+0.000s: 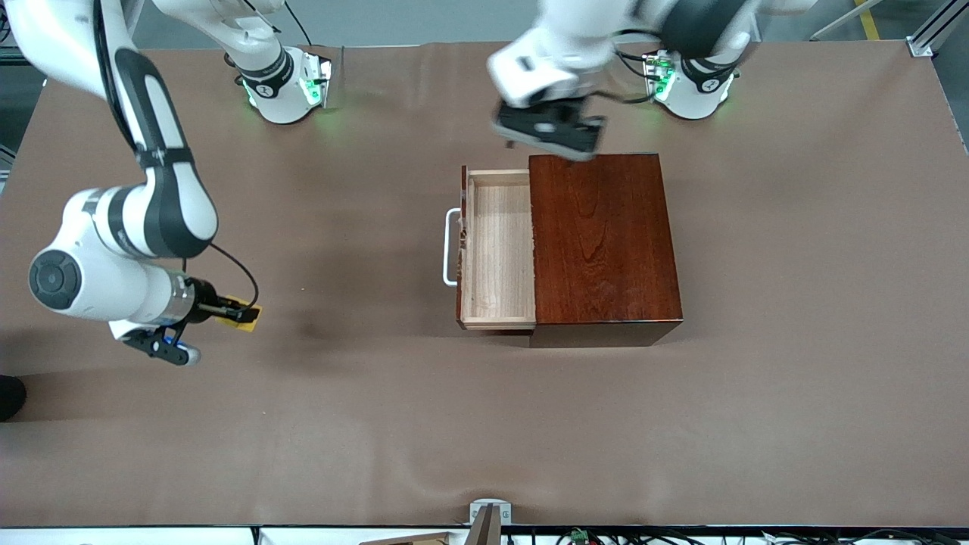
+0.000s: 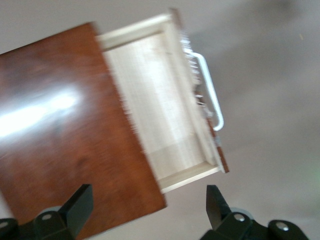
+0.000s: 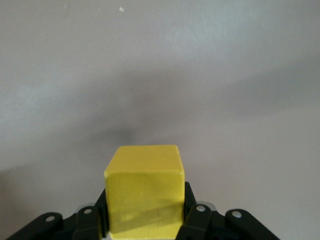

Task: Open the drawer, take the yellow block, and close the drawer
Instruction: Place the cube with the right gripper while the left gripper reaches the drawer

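The dark reddish-brown wooden box (image 1: 602,238) stands mid-table. Its drawer (image 1: 500,250) is pulled out toward the right arm's end, with the white loop handle (image 1: 450,247) at its front; its pale inside shows nothing in it. The drawer also shows in the left wrist view (image 2: 160,110). My right gripper (image 1: 235,310) is shut on the yellow block (image 1: 246,316) over the bare table, apart from the drawer's front; the block shows at the bottom of the right wrist view (image 3: 144,192). My left gripper (image 1: 556,140) hangs open and empty over the box's edge nearest the robots' bases, fingers (image 2: 80,205) wide apart.
The brown table cover (image 1: 484,424) spreads all round the box. The two arm bases (image 1: 284,83) stand along the table's edge by the robots. A small metal fitting (image 1: 488,515) sits at the edge nearest the front camera.
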Robot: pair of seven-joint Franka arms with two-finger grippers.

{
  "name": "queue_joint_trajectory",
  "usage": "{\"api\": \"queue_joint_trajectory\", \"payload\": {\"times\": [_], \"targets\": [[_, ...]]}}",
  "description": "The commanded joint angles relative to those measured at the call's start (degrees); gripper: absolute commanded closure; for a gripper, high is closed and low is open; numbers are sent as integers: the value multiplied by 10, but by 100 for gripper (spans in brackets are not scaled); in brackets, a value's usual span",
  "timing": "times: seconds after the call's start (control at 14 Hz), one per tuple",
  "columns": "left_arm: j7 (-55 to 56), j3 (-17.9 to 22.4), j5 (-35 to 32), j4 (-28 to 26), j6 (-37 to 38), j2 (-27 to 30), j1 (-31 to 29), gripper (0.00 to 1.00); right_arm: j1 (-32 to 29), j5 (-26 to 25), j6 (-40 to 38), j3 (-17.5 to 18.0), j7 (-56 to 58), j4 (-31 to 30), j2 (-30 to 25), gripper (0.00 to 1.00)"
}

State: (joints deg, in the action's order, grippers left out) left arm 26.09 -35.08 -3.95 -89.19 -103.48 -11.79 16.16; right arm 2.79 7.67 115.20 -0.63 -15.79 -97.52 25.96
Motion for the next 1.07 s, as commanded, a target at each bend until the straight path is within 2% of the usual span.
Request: {"api": "queue_joint_trajectory", "payload": {"times": [0.0, 0.14, 0.36, 0.5, 0.71, 0.93, 1.0], "targets": [[-111, -1, -45, 102, 2, -111, 54, 0, -23, -12, 42, 10, 71, 7, 36, 100], [-228, 3, -47, 146, -18, -170, 85, 0, -42, -14, 77, 9, 96, 10, 65, 100], [-434, 5, -50, 147, -102, -228, 96, 0, -47, -48, 121, 9, 100, 16, 98, 100], [-529, 9, -68, 147, -140, -261, 102, 0, -58, -63, 143, 9, 102, 16, 110, 100], [-582, 26, -126, 148, -190, -304, 126, 0, -66, -92, 184, 9, 108, 16, 131, 95], [-596, 95, -127, 149, -208, -317, 171, 0, -75, -87, 211, 10, 103, 15, 146, 89], [-598, 112, -127, 148, -207, -318, 184, 0, -77, -85, 210, 11, 101, 16, 146, 79]]}}
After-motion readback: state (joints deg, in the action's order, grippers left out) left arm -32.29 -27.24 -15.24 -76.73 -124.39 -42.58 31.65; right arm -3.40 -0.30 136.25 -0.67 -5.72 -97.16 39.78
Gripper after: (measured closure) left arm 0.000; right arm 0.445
